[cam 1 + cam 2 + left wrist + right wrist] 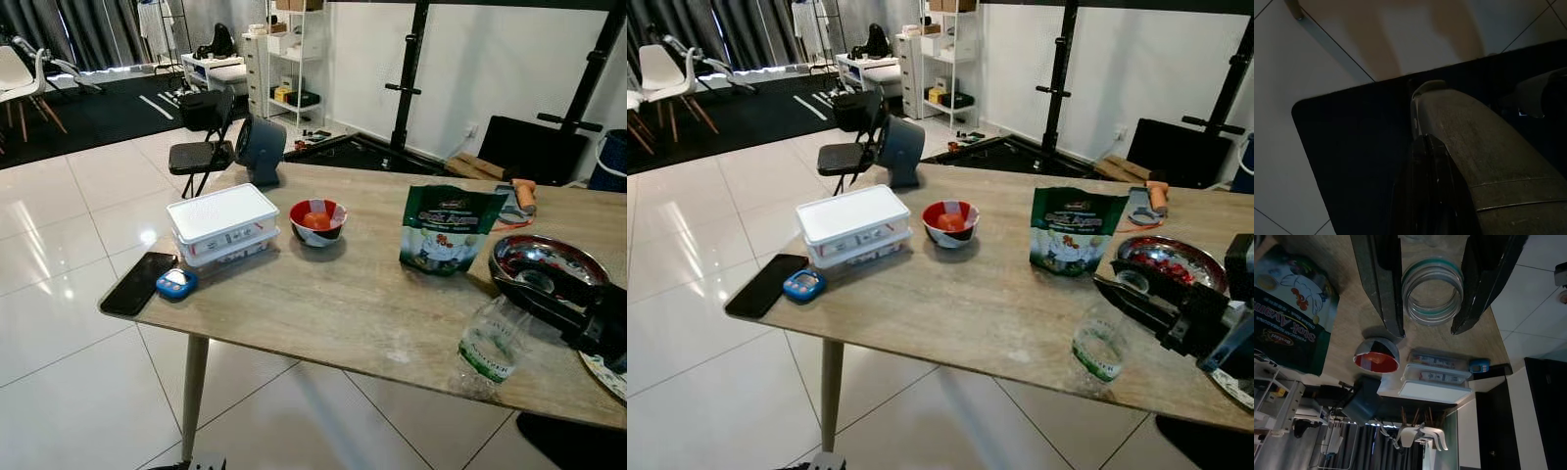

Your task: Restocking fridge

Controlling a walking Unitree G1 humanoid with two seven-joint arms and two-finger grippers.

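You're at the pick-up step: your right claw stands open over the top of the clear plastic bottle on the tabletop, so don't close it yet.

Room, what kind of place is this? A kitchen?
Probably a home's open living space, not clearly a kitchen: a table with a bowl and food bag stands on white tiles, with chairs, shelves and a gym rack behind.
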